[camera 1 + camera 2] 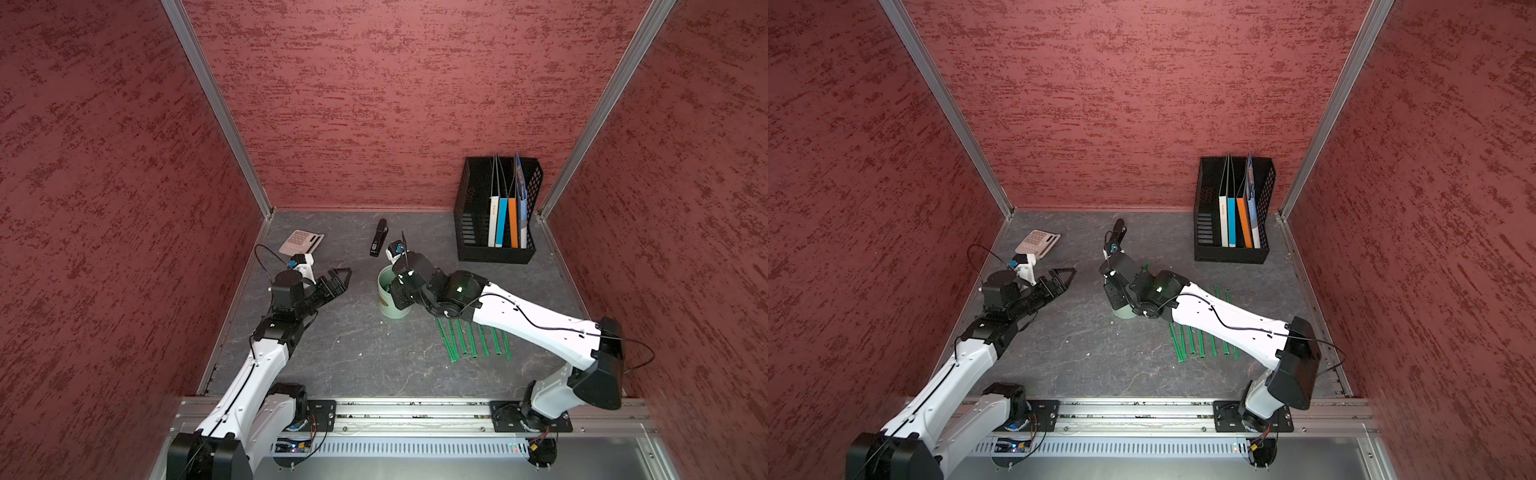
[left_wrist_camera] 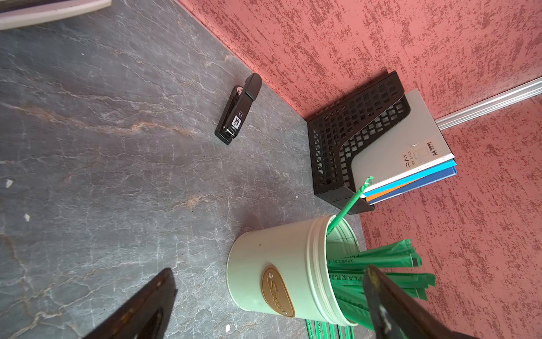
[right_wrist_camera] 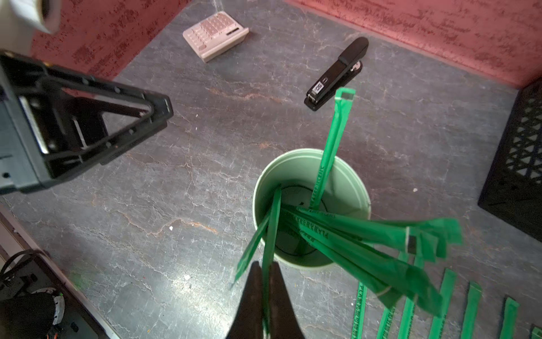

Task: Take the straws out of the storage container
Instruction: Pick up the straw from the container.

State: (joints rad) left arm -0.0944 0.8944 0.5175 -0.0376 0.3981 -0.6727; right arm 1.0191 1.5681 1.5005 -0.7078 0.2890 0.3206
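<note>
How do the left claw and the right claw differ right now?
The left claw is wide open; the right claw is shut. The left claw holds nothing, while the right claw pinches one straw whose lower end is inside the storage container. The left claw sits off to the side of the container; the right claw is close over its rim. Both are black.

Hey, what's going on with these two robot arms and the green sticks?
The right gripper is shut on one green straw whose lower end is inside the mint-green cup, which stands upright on the table. A bunch of straws sits in the cup, leaning out over its rim. A row of laid-out straws lies flat on the table beside the cup. The left gripper hangs open off to the side, holding nothing.
</note>
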